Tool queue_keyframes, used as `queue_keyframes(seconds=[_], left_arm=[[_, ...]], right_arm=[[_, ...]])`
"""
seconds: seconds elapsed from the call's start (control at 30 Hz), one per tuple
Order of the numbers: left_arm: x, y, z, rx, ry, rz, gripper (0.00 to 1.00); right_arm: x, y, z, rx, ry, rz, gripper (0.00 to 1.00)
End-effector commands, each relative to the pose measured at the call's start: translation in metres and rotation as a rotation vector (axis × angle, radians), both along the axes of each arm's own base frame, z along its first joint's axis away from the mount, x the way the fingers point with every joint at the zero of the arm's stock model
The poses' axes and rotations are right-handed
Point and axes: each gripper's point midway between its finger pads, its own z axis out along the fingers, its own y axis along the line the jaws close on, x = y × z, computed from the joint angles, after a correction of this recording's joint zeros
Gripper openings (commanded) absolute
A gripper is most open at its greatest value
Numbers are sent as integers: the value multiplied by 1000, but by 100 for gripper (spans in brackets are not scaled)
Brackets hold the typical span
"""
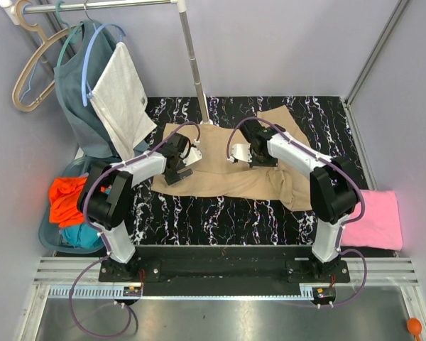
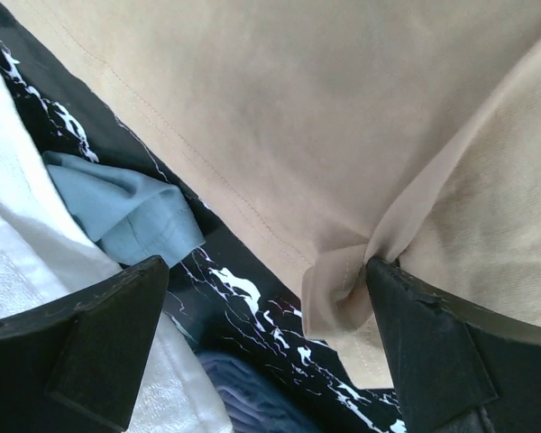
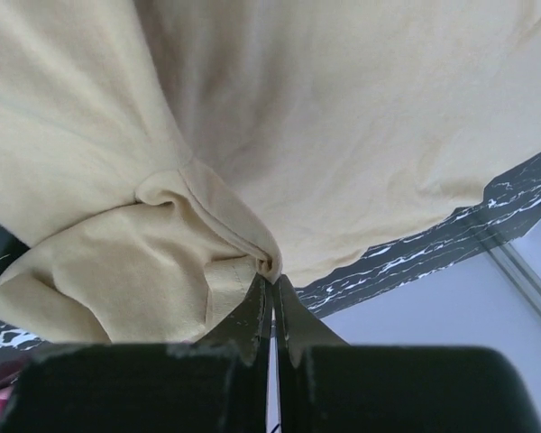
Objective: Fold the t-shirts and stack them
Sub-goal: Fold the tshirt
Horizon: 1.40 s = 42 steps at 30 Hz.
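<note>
Left hand (image 2: pixel 266 271) spread wide, tan t-shirt (image 2: pixel 298 117) touching one finger.

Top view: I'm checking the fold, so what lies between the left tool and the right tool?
A flat stretch of the tan t-shirt spans from the left tool to the right tool, as the top view shows.
</note>
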Motion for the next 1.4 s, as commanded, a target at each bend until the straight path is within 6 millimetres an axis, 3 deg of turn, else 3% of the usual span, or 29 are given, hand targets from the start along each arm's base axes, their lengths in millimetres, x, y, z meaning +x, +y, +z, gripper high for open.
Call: queue_keyframes(seconds=[0.0, 0.07, 0.1, 0.17, 0.33, 0.43, 0.57, 0.7, 0.8, 1.03, 1.37], left_arm=[[4, 1, 5, -19, -47, 19, 99], [4, 1, 5, -23, -50, 19, 99], [4, 1, 5, -23, -48, 21, 99], [4, 1, 5, -25, -51, 20, 99], [2, 0, 5, -32, -49, 18, 99], [2, -1, 9, -38, -57, 15, 99], [0, -4, 12, -45, -62, 3, 99], [-5, -3, 13, -40, -59, -5, 99], [-7, -2, 12, -38, -57, -5, 99], [-7, -2, 10, -29, -56, -4, 99], [-8, -1, 11, -26, -57, -4, 99]], right_arm=[[27, -6, 9, -76, -44, 41, 0], [33, -5, 9, -75, -51, 36, 6], [34, -5, 6, -74, -48, 23, 20], [36, -3, 6, -66, -55, 7, 32], [27, -1, 16, 71, -70, -93, 54], [17, -7, 28, 199, -85, -200, 63], [-19, -15, 27, 361, -20, -305, 64], [-74, -25, 10, 393, 58, -314, 62], [-100, -28, -1, 413, 99, -306, 60], [-117, -35, -16, 402, 116, -312, 58], [-110, -36, -28, 384, 109, -308, 56]])
